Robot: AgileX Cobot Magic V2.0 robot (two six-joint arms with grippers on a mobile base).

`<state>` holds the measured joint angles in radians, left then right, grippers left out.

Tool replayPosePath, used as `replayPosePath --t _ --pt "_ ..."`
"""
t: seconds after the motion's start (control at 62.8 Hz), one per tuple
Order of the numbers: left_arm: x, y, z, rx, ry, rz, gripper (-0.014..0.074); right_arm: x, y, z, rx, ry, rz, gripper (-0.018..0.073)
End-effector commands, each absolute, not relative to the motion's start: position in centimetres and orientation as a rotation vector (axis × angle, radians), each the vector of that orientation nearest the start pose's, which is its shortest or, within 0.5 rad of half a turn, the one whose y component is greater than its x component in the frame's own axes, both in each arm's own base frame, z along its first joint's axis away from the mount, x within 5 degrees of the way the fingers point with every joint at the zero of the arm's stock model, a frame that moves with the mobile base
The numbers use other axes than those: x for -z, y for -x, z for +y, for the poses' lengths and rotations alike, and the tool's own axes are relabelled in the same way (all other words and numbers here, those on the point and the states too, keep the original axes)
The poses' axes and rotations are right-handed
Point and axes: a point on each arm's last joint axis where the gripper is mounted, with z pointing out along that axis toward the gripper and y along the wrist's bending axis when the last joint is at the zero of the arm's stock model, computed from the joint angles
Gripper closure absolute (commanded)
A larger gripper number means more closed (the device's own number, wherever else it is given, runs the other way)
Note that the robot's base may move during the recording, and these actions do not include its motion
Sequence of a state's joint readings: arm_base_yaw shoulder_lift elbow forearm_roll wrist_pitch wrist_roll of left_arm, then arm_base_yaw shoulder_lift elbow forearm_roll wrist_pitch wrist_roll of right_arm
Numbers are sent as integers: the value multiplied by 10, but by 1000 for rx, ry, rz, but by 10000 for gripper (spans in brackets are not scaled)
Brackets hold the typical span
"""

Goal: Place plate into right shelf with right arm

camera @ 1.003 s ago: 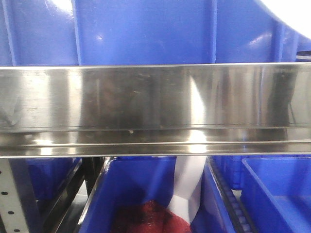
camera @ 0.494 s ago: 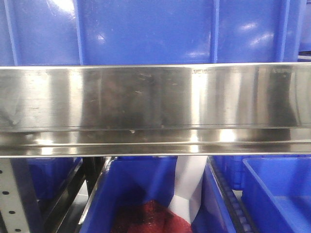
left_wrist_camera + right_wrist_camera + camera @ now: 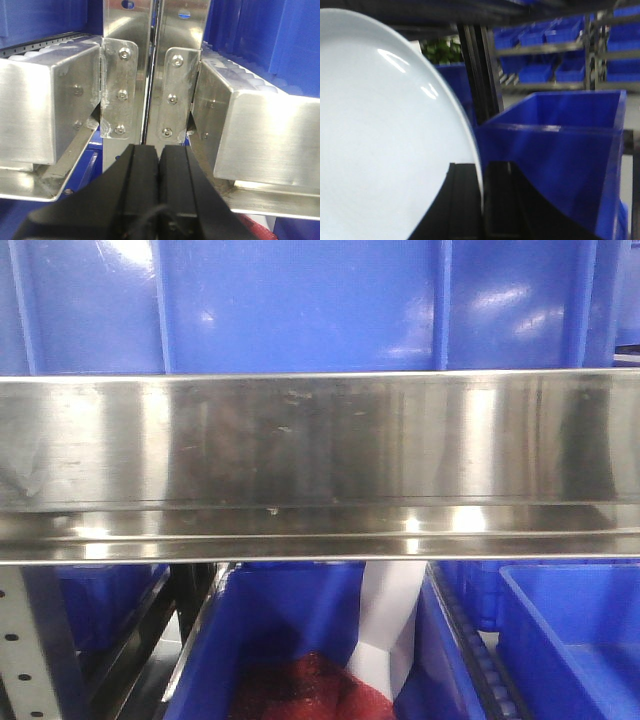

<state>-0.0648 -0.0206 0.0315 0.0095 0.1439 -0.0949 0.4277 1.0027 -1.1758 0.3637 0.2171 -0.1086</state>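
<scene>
Plate [image 3: 385, 140] is being held on edge by the right gripper [image 3: 481, 175]; its rim is being pinched between the two black fingers, which are clamped on it; the left half of the right wrist view is being filled by its white face. A blue bin [image 3: 555, 150] is being seen just to the right of the plate; a dark upright [image 3: 477, 70] is standing behind; more racks of bins are being shown far off.

Change noted: a second ago a white curved edge was showing in the top right corner of the front view; it is no longer being seen there. Only the steel rail [image 3: 320, 440] of the right shelf, the upper bins [image 3: 300, 310] and red netting [image 3: 310, 690] in a lower bin are being shown.

Judged: the plate is being carried out of that camera's field toward its shelf level; whether it is inside the shelf cannot be told; release is not yet made.

Left gripper [image 3: 158, 150] is being held closed on nothing, pointed at the steel uprights [image 3: 150, 60].
</scene>
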Motion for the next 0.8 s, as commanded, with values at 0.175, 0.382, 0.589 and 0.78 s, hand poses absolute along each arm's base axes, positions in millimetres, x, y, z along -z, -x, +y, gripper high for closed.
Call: replayPosePath --t 0.175,0.382,0.589,0.78 --pt "-195 -56 -4 130 17 1564 643 -478 -266 125 -566 174 1514 338" --pt "-195 -56 -4 130 17 1564 643 -463 -301 141 -557 187 1575 -94" --pt "-195 -56 -4 130 17 1564 643 -460 -304 143 -557 193 1593 -75" --pt "-195 -56 -4 130 17 1564 643 -469 -287 139 -572 225 1625 -75"
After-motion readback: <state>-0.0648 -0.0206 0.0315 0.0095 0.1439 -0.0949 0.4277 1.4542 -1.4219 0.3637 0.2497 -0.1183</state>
